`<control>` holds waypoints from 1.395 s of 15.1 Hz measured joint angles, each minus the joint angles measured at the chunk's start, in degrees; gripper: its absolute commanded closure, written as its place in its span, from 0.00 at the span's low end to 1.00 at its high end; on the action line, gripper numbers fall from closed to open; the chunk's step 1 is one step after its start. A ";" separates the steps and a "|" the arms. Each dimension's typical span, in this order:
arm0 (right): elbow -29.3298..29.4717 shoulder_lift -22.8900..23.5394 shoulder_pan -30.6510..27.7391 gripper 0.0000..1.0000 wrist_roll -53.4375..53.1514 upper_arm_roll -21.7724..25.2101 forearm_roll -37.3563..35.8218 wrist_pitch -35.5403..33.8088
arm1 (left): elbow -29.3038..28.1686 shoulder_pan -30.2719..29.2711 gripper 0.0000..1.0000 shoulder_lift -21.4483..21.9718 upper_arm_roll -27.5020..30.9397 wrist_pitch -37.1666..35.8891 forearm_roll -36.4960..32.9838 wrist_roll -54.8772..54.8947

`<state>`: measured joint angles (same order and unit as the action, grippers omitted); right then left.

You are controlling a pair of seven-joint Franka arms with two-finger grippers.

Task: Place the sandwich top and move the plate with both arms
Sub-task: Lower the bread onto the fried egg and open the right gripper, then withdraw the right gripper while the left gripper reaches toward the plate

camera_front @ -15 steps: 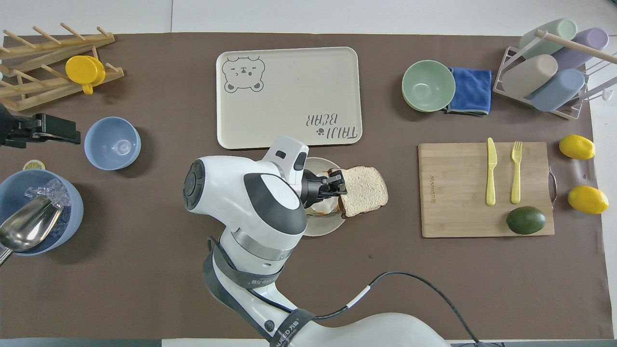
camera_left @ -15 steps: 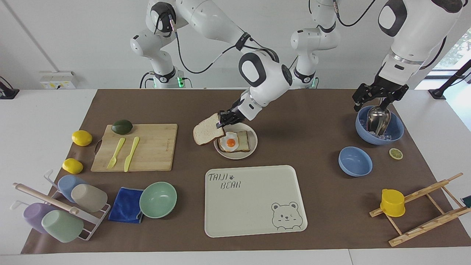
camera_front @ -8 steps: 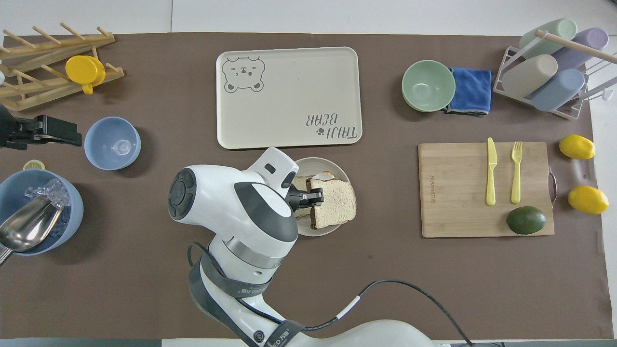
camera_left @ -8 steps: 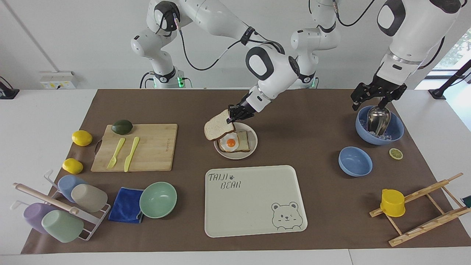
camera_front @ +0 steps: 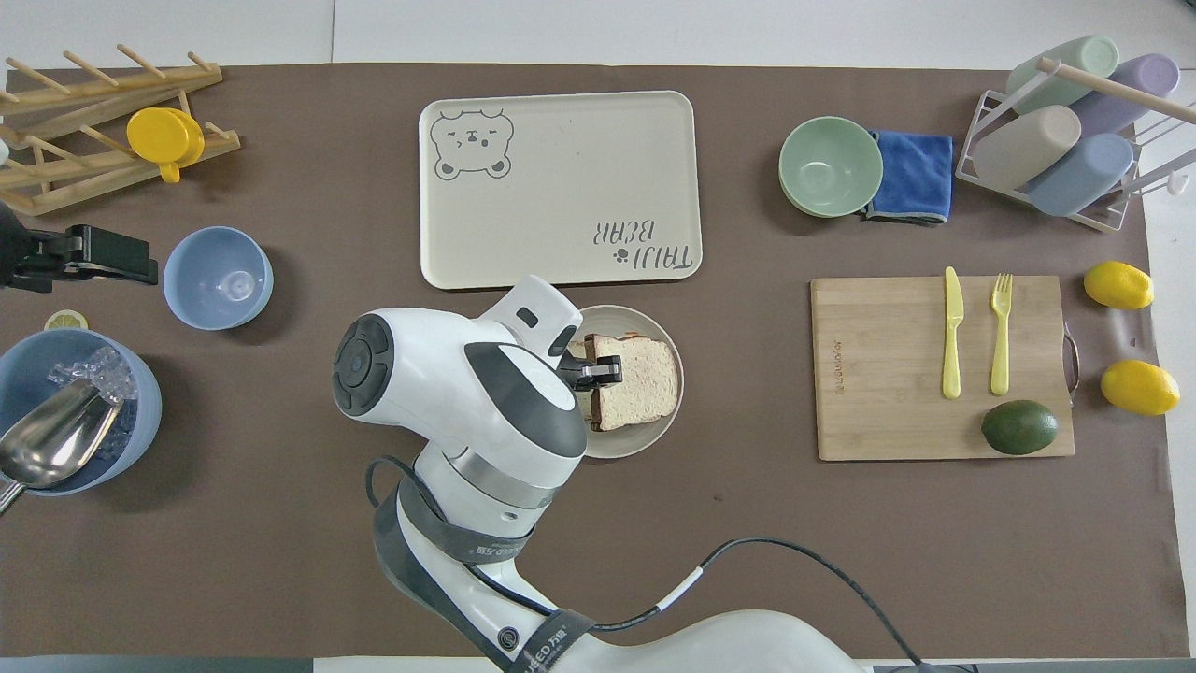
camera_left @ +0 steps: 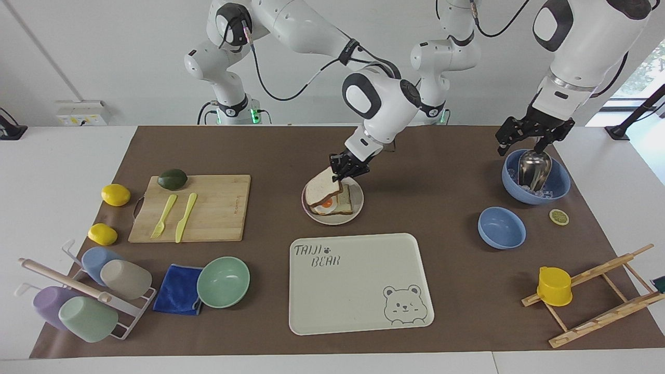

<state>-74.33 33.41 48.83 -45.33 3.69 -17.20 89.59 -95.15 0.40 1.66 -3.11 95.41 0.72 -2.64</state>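
- Two views, facing view first: the right end effector [camera_left: 347,167] is closed on the right edge of the sandwich top [camera_left: 322,188]. A second ago it held the slice up beside the plate [camera_left: 332,218], toward the right arm's end of the table. It has now swung the slice in and lowered it.
- The sandwich top now leans over the egg slice [camera_left: 329,206], with its gripped edge high and its free edge low on the egg. Only a sliver of yolk shows under it.
- The left end effector [camera_left: 532,137] waits with fingers spread over the ice bowl [camera_left: 560,188], about where it was.
- Overhead view: the sandwich top [camera_front: 640,379] has moved from overhanging the plate's rim to sitting wholly inside the plate [camera_front: 654,445]. It covers most of the lower slice.
- The right end effector [camera_front: 603,374] grips the slice's edge on the side toward the left arm's end. The left end effector [camera_front: 93,264] lies well apart at the table's edge.
- Judged from this, placement is nearly done. The slice needs levelling and release, and then both arms must come to the plate, which has not moved.
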 measured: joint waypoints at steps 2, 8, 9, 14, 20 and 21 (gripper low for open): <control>-0.62 0.25 -0.05 0.98 -1.75 -0.01 0.18 1.20 | -0.37 -0.01 0.00 0.20 0.16 -0.12 0.00 0.00; -1.36 0.49 0.04 0.00 -5.22 -0.01 0.24 2.89 | -0.90 -0.02 0.00 0.67 0.20 -0.13 0.00 0.00; -1.40 0.49 0.05 0.00 -5.60 -0.02 0.25 3.23 | -0.93 -0.02 0.00 0.67 0.20 -0.13 0.00 0.00; -1.38 0.48 0.02 0.00 -6.19 0.00 0.26 3.76 | -1.33 -0.02 0.00 0.75 0.20 -0.12 0.03 0.00; -0.56 -2.33 -5.30 0.00 -3.97 0.23 4.98 3.88 | -3.28 0.02 0.00 1.31 0.13 1.29 0.94 0.00; -0.52 -3.48 -7.54 0.00 -1.37 0.30 6.29 3.88 | -4.37 0.06 0.00 1.64 0.04 2.28 1.69 -0.01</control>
<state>-74.85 29.93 41.29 -46.69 3.98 -10.92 93.47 -99.51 0.46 3.30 -3.07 97.68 2.41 -2.65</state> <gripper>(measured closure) 0.000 0.000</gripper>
